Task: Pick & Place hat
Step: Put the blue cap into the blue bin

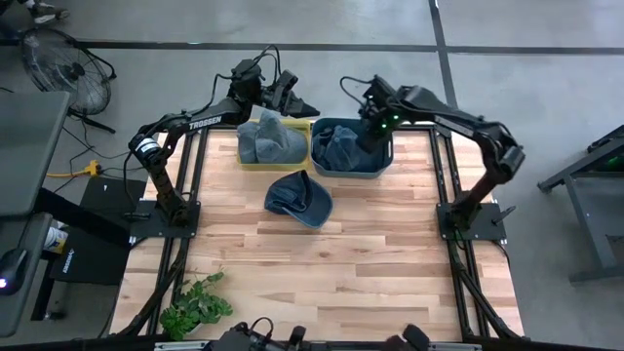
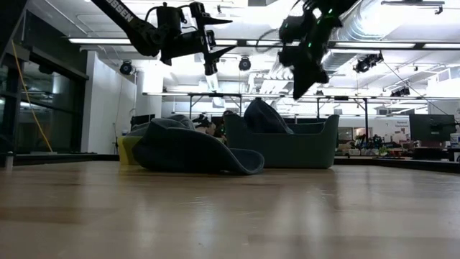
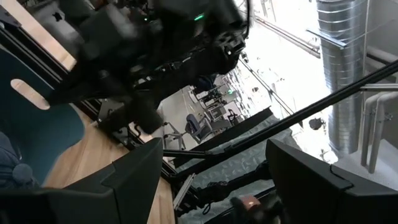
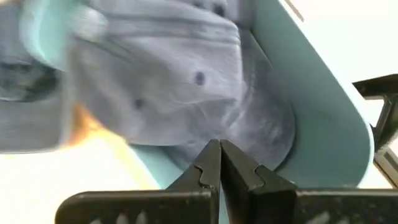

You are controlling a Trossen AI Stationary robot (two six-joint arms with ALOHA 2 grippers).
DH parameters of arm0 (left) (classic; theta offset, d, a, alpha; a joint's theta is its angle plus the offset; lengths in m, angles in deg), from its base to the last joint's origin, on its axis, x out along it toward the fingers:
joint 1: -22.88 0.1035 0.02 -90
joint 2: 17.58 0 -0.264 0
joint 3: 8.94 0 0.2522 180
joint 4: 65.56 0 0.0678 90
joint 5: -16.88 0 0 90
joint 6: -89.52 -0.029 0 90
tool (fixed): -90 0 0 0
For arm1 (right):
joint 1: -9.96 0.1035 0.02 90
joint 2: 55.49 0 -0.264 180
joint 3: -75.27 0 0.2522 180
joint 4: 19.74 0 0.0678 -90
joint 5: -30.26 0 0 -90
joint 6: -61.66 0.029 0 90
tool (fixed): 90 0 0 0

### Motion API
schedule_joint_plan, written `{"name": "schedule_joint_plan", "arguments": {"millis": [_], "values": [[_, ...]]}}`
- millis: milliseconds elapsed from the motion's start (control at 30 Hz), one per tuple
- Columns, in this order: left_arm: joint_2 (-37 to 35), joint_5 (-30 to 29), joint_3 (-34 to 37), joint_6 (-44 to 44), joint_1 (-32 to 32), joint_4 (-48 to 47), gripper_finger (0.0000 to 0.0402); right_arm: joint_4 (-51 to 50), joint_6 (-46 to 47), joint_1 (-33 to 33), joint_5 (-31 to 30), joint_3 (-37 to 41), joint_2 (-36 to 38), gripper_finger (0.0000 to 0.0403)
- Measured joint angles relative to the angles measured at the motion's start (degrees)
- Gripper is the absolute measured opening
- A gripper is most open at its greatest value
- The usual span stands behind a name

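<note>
The hat (image 1: 298, 199) lies on the wooden desk (image 1: 322, 273), alone, just in front of two bins: a yellow bin (image 1: 246, 162) holding folded grey-blue caps and a blue bin (image 1: 382, 161) holding more of the same. It is a soft denim cap, light and floppy, and its crown looks likely to collapse under a pinch; the brim (the stiffer part, it seems) or a fold of the crown would give the surest hold. It should not slip much, being cloth, but it may drag or unfold when lifted.

The left gripper (image 1: 297, 100) hangs above the far edge of the yellow bin with its fingers spread and nothing between them. The right gripper (image 4: 219, 163) is over the blue bin, its fingers pressed together and empty, pointing down at the caps there.

From the low view the hat's brim faces the camera and hides most of the yellow bin behind it. The left wrist view looks off into the room and shows little of the desk. How many caps sit in each bin cannot be made out.
</note>
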Motion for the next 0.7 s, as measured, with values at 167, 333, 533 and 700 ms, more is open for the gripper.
{"name": "schedule_joint_plan", "arguments": {"millis": [167, 333, 533, 700], "values": [[-0.3, 2.9, 0.0, -2.1, 0.0, -0.1, 0.0282, -0.1, 3.3, 0.1, 4.3, 0.0, 6.4, 0.0000], [-2.2, 5.3, 0.0, -5.3, -0.5, 0.0, 0.0282, -1.8, 4.2, 2.2, 3.0, 0.0, 13.0, 0.0000], [-4.6, 7.0, -0.1, -9.5, -2.4, -1.1, 0.0282, -1.5, 8.3, 7.4, -3.9, 4.2, 21.3, 0.0000], [-6.1, 7.0, 0.3, -17.9, -5.7, -10.1, 0.0282, 7.4, 17.5, 12.6, -4.7, 16.3, 29.1, 0.0000]]}}
